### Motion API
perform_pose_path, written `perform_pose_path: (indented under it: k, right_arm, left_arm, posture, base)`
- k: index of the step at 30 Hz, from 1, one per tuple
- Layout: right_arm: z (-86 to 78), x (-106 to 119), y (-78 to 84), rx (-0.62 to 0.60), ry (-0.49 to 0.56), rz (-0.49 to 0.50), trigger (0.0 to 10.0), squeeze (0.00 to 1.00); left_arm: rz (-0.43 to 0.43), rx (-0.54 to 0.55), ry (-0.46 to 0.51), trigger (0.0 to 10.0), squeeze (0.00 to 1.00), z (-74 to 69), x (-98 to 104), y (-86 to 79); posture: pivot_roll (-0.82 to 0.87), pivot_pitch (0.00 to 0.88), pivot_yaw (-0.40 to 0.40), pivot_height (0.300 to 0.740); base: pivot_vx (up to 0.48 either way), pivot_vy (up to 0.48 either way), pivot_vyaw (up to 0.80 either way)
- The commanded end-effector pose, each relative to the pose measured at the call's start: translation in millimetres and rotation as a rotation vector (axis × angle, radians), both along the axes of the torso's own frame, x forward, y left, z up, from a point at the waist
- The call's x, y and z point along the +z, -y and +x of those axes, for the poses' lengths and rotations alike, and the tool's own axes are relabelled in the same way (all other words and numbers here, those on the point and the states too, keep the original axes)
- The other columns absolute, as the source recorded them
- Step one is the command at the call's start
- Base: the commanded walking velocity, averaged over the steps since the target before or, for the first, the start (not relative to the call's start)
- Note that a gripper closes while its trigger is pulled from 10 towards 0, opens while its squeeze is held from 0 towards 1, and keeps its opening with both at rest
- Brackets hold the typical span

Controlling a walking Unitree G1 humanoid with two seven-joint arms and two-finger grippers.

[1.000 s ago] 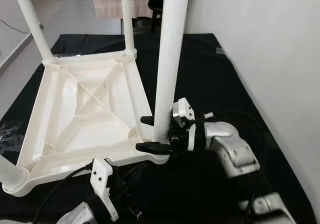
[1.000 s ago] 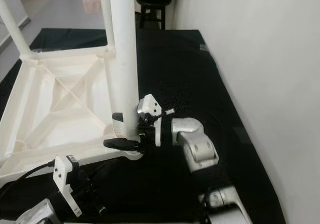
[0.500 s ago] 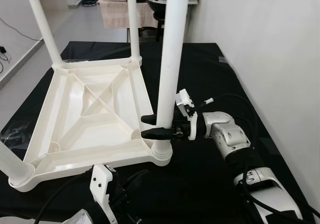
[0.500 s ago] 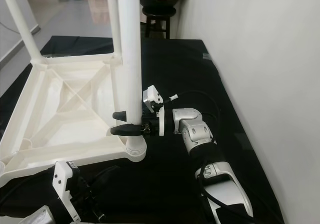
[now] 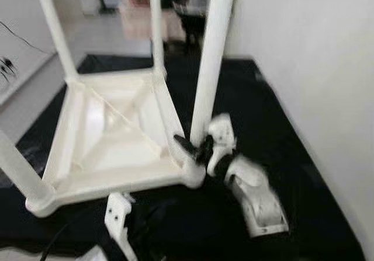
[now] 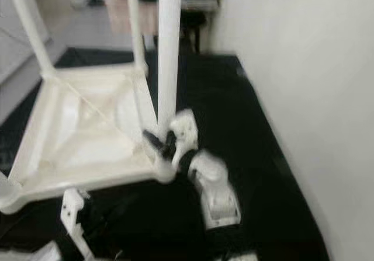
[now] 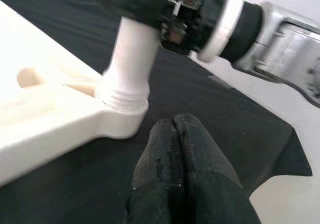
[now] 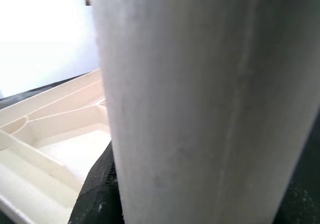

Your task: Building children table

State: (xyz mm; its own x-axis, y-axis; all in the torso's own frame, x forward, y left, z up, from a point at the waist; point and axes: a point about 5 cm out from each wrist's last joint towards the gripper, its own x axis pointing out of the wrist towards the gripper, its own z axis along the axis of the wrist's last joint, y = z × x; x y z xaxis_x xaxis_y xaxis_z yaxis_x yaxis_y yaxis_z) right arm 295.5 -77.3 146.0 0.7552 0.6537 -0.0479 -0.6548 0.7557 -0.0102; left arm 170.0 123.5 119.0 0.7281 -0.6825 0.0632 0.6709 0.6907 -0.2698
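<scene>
Nearest the robot, low at the front edge of the black cloth (image 5: 280, 97), the left gripper (image 7: 182, 134) hangs idle with its two black fingers pressed together on nothing. It points toward the near corner socket (image 7: 122, 115) of the table — probably parked there so as not to crowd the working arm.

Just beyond it, the right gripper (image 5: 196, 147) has its fingers clamped around the lower end of the near right leg (image 5: 208, 62), close above the socket. Gripping low makes sense: the hold sits right by the joint, where the leg can be steadied, pushed or turned into its seat. The right wrist view has the white tube hard against the lens, a black finger (image 8: 97, 194) curving round it.

The children's table lies upside down, its ribbed white tabletop (image 5: 114, 135) flat on the cloth so that the legs stand up and the sockets are within reach. A near left leg (image 5: 17, 170) rises from the front left corner.

Farther off, two more legs — the far left leg (image 5: 55, 30) and the far right leg (image 5: 156, 24) — stand at the back corners. All four appear to be in place, so the task looks close to done, though the head views are blurred.
</scene>
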Motion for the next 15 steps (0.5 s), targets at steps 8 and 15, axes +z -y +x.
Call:
perform_pose_path:
  k: [8,15]
  right_arm:
    - [0.9,-26,-6.9,0.069,-0.159,-0.033,8.6,0.0]
    - [7.0,14,-12.5,0.363,-0.04,0.068,10.0,1.0]
  left_arm:
    - [0.011,-0.002,-0.012,10.0,0.0,1.5,-3,0.7]
    - [0.007,-0.006,-0.012,10.0,0.0,3.7,-4,2.3]
  posture:
    - [0.03,0.07,-0.047,0.74]
    - [0.03,0.055,-0.048,0.74]
  base:
    - [0.0,0.0,0.0]
    - [0.0,0.0,0.0]
